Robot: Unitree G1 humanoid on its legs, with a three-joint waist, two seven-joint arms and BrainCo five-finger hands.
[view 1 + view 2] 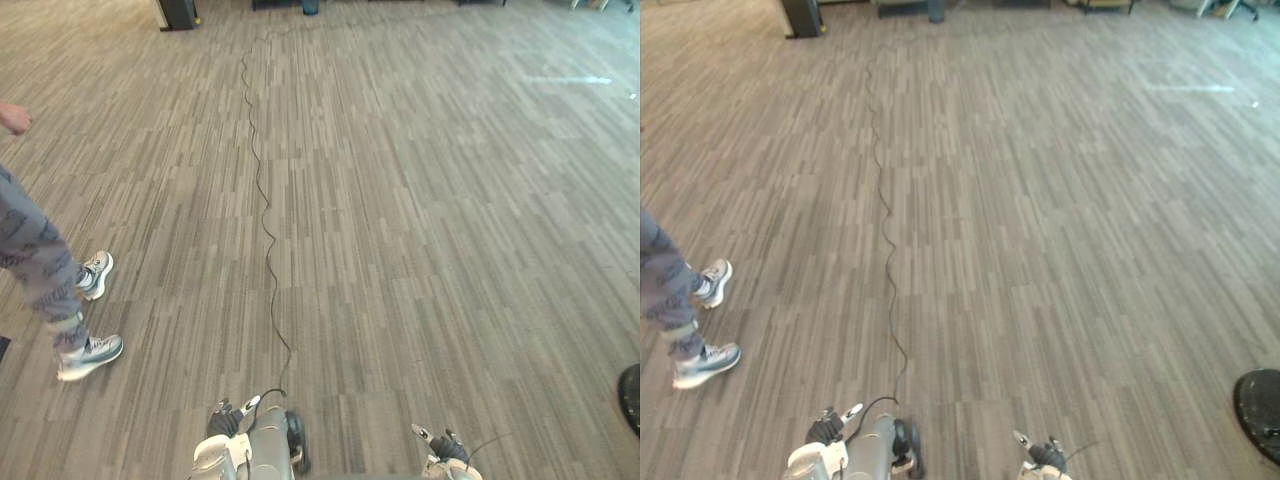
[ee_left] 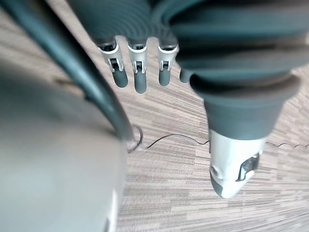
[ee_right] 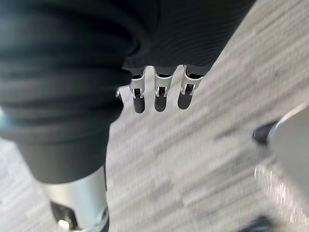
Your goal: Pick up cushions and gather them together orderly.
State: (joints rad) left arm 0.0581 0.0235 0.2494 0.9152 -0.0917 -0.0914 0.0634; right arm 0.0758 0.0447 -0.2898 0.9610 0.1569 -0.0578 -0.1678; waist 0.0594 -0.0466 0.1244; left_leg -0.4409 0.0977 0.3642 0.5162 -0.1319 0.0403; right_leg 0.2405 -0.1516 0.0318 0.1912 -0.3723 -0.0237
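left hand point(image 2: 139, 72): low at the near edge, fingers straight and slack, thumb apart, holding nothing.
right hand point(image 3: 161, 96): to its right, fingers likewise straight, holding nothing.
floor point(image 1: 420, 220): grey striped carpet.
dark round thing point(image 1: 1260, 410): on the floor right of the right hand, well apart, cut by the edge; the right eye view shows more of it; cushion or not, cannot tell.
person point(image 1: 40, 260): standing left, pale shoes point(image 1: 90, 355).
dark base point(image 1: 178, 12): far left.
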